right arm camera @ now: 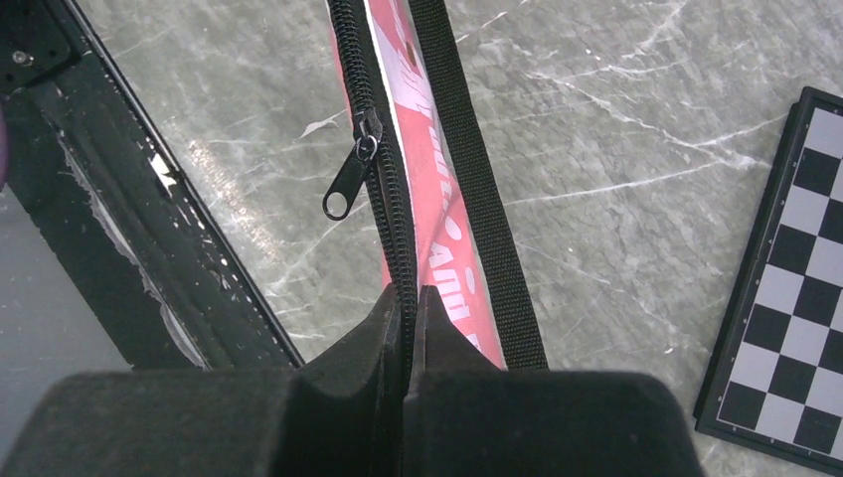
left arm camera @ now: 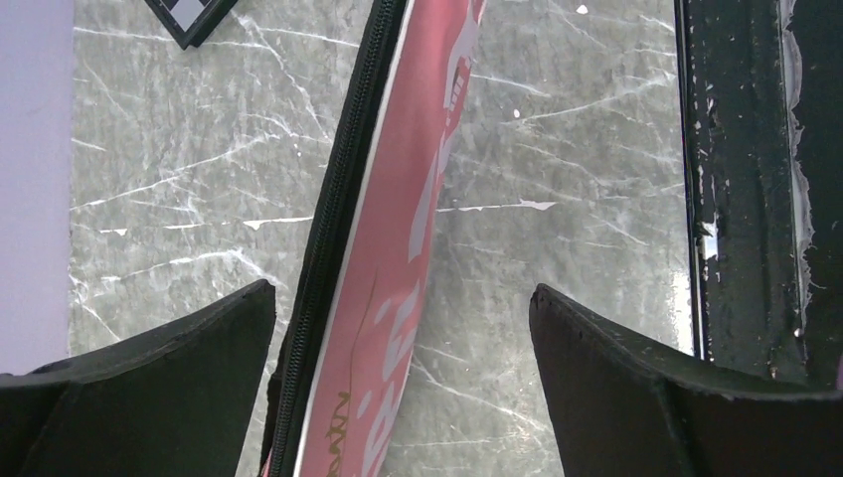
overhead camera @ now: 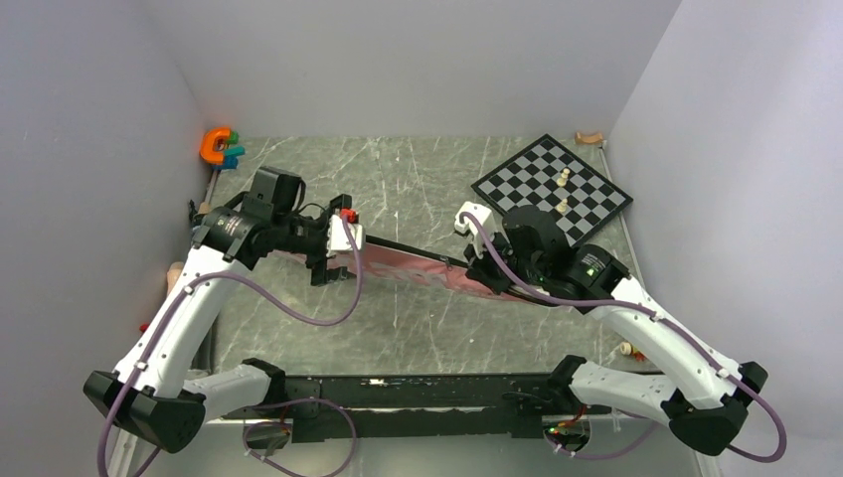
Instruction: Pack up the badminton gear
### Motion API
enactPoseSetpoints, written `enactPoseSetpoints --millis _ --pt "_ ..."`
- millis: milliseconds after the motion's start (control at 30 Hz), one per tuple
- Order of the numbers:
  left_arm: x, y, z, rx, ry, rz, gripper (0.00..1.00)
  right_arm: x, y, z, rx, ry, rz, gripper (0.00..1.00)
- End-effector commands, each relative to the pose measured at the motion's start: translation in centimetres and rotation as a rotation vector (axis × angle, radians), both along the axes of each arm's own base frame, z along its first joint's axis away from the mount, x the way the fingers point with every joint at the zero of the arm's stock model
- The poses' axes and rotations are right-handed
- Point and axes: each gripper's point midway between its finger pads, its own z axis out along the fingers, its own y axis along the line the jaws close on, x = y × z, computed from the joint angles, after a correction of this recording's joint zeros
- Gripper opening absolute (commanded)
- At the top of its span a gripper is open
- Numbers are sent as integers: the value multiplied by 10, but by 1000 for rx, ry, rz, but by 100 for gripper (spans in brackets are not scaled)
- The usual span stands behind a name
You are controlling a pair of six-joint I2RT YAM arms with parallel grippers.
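Overhead, the pink bag [overhead camera: 408, 264] lies across the middle of the table [overhead camera: 398, 179], stretched between the two arms. The left hand [overhead camera: 333, 238] is at one end and the right hand [overhead camera: 479, 264] at the other.

From the left wrist, that hand stands wide open. The bag runs between its fingers and they do not touch it.

From the right wrist, the hand is clenched on the bag's zipper [right arm camera: 383, 214] edge. The zipper pull [right arm camera: 348, 184] dangles free just ahead, and the black strap [right arm camera: 477, 189] runs alongside.

The bag looks like soft, light, rather slick cloth, so it would likely sag and twist if held at one end only. The pull tab seems the spot for zipping, with the seam pinched beside it. The strap suits lifting.
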Motion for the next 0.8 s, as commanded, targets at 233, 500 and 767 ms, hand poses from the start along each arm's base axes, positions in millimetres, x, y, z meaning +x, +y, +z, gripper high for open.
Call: enactPoseSetpoints --millis 233,500,767 --pt "-30 -16 78 -201 -8 2 99 -3 31 77 179 -138 68 0" --pt "-21 -24 156 -311 -142 76 99 -5 43 65 106 -120 90 0" --pt "-19 -40 95 -231 -89 72 99 3 45 68 79 -152 47 0"
